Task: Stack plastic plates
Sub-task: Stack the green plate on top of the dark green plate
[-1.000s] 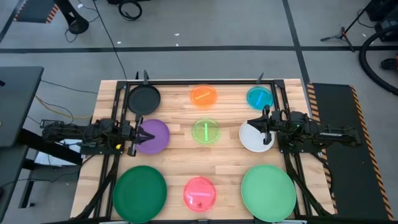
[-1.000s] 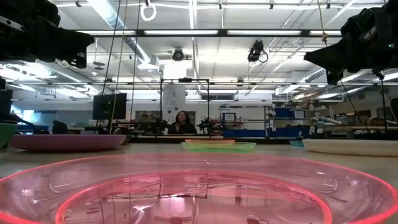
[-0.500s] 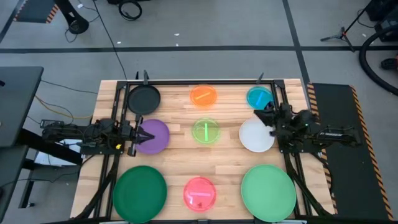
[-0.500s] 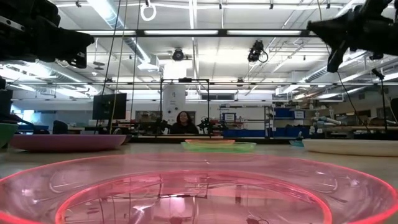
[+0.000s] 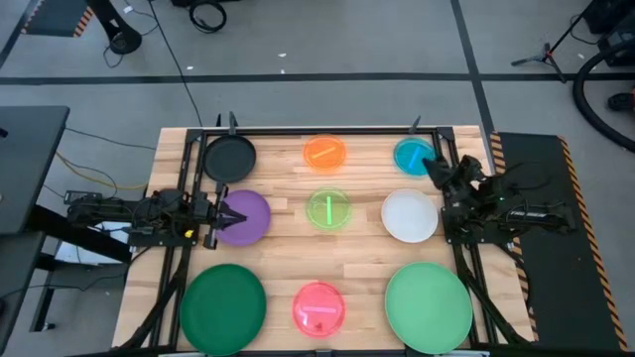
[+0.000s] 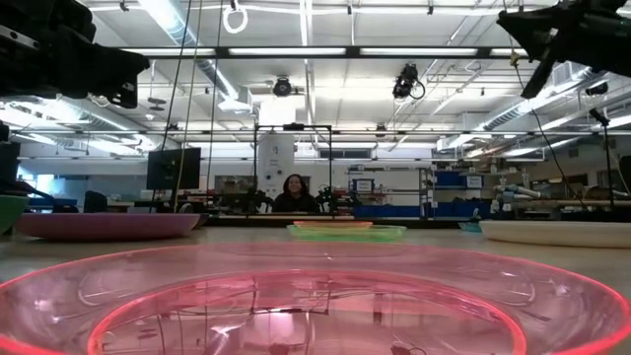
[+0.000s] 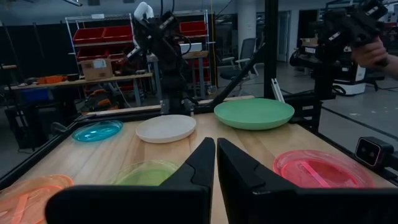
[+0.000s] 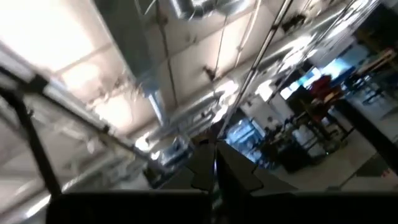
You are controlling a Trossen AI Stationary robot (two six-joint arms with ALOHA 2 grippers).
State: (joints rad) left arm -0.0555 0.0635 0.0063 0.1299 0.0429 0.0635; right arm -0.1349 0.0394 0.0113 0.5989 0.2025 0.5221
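Overall, the wooden slatted worktop [image 5: 362, 233] carries nine round plastic plates, none stacked, laid out in three rows of three as seen in the high view. Largest are the two green plates in the near row: the dark green plate [image 5: 223, 307] at the left corner and the pale green plate [image 5: 429, 306] at the right corner. Next in size are the black plate [image 5: 230, 157] at the far left corner, the purple plate [image 5: 243, 217] in the middle row on the left, and the white plate [image 5: 410, 215] in the middle row on the right. Smallest are the four translucent plates: the orange plate [image 5: 324, 152] far centre, the cyan plate [image 5: 414, 156] far right, the lime plate [image 5: 328, 210] at the centre, and the pink plate [image 5: 318, 306] near centre, between the two green ones. The left claw [image 5: 216, 217], fingers pressed together and holding nothing, sits at the left edge of the purple plate. The right claw [image 5: 433, 167], likewise pressed together and empty, is tilted upward between the cyan and white plates.
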